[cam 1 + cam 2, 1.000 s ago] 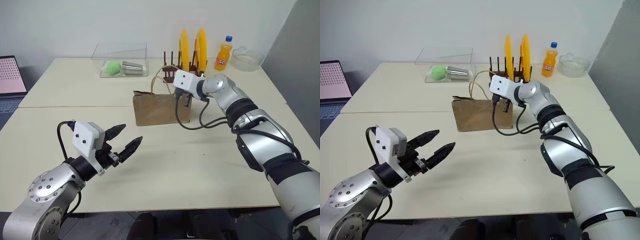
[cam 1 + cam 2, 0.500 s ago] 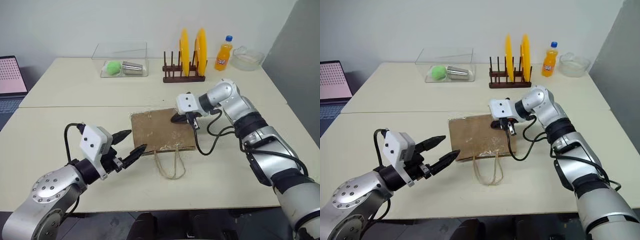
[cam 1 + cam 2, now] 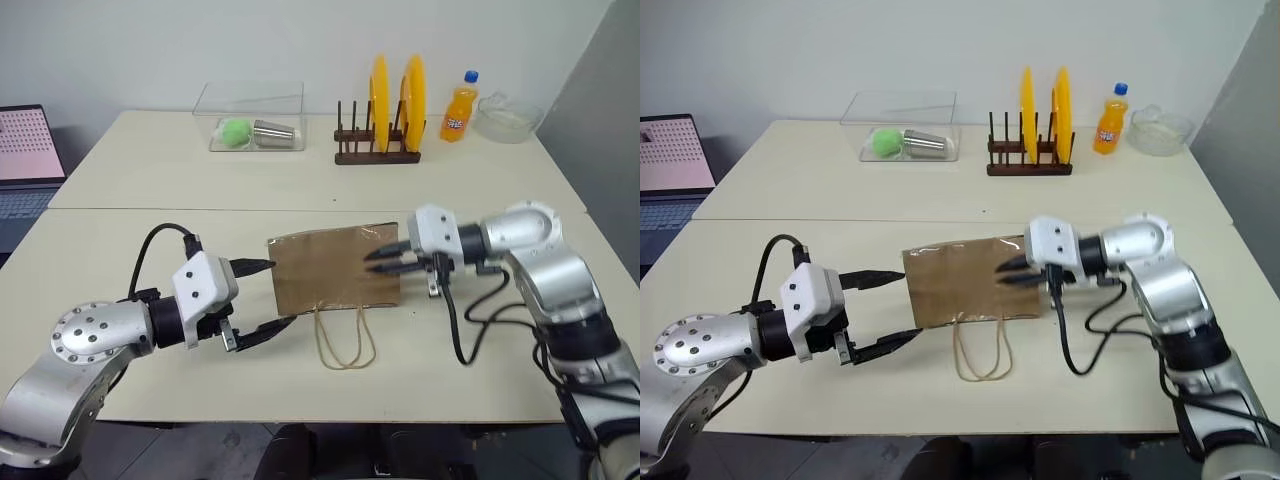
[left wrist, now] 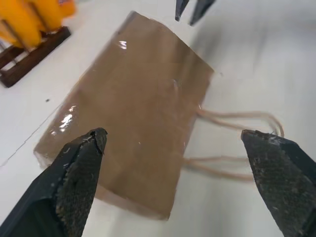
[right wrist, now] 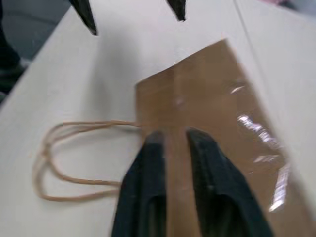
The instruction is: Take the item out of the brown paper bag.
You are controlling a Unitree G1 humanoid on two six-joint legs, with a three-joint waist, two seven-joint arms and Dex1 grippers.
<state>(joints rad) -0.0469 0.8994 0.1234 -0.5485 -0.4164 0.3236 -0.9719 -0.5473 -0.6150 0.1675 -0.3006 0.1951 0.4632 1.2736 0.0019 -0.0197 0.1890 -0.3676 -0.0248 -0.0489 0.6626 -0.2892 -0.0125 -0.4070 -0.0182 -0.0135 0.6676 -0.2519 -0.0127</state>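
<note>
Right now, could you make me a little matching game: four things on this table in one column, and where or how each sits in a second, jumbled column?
Things:
1. brown paper bag
2. orange soda bottle
3. yellow plates
4. green ball

Where or how:
A. standing on edge in the wooden rack
B. inside the clear box
C. lying flat, handles toward the table's near edge
D. upright beside the glass bowl

Pairs: 1-C, 2-D, 3-A, 4-B
</note>
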